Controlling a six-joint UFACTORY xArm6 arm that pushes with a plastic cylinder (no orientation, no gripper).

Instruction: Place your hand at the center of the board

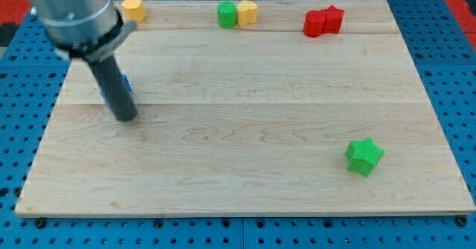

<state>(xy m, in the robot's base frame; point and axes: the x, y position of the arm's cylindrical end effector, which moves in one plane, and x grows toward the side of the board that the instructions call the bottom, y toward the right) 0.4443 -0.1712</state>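
My tip (pixel 126 117) rests on the wooden board (pixel 245 167) at the view's left, well left of the board's middle. A blue block (pixel 127 84) is mostly hidden behind the rod, just above the tip. A yellow block (pixel 133 9) sits at the top left edge. A green block (pixel 226 14) and a yellow block (pixel 247 13) touch each other at the top middle. Two red blocks (pixel 323 21) sit together at the top right, the right one star-shaped. A green star block (pixel 364 157) lies at the lower right.
The board lies on a blue perforated table (pixel 454 93). The arm's grey body (pixel 71 11) covers the board's top left corner.
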